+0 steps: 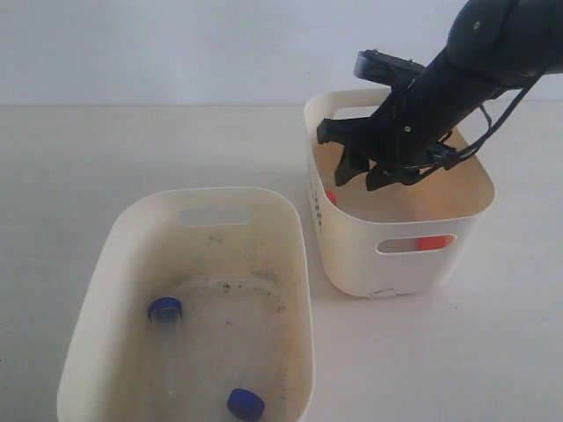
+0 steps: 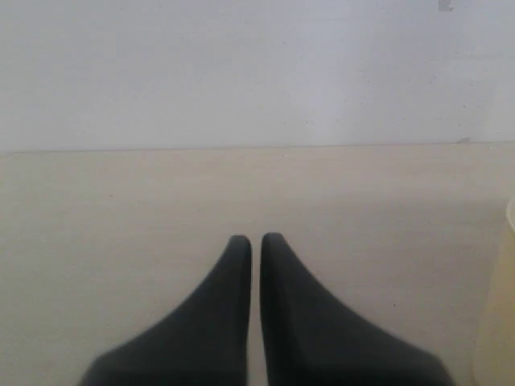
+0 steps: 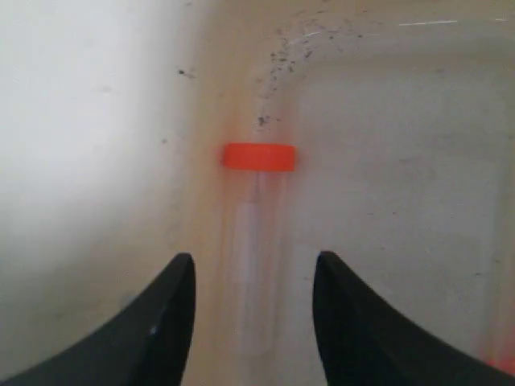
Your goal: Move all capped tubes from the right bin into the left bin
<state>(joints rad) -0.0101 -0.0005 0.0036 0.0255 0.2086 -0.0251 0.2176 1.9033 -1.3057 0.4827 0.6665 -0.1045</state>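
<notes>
The right bin (image 1: 355, 257), with black dots on its side, holds two orange-capped tubes. One orange cap (image 1: 331, 196) shows by its near-left wall and another (image 1: 434, 243) through the slot handle. My right gripper (image 1: 359, 172) hangs open inside this bin. In the right wrist view an orange cap (image 3: 258, 157) tops a clear tube (image 3: 256, 233) lying between my open right gripper's (image 3: 253, 269) fingers, which do not touch it. The left bin (image 1: 113, 248) holds two tubes with blue caps (image 1: 164, 309) (image 1: 245, 403). My left gripper (image 2: 256, 239) is shut on nothing over bare table.
The two bins stand close together on a pale table. A cream bin wall (image 2: 499, 322) shows at the edge of the left wrist view. Dark specks mark the right bin's floor (image 3: 282, 48). A white wall backs the table.
</notes>
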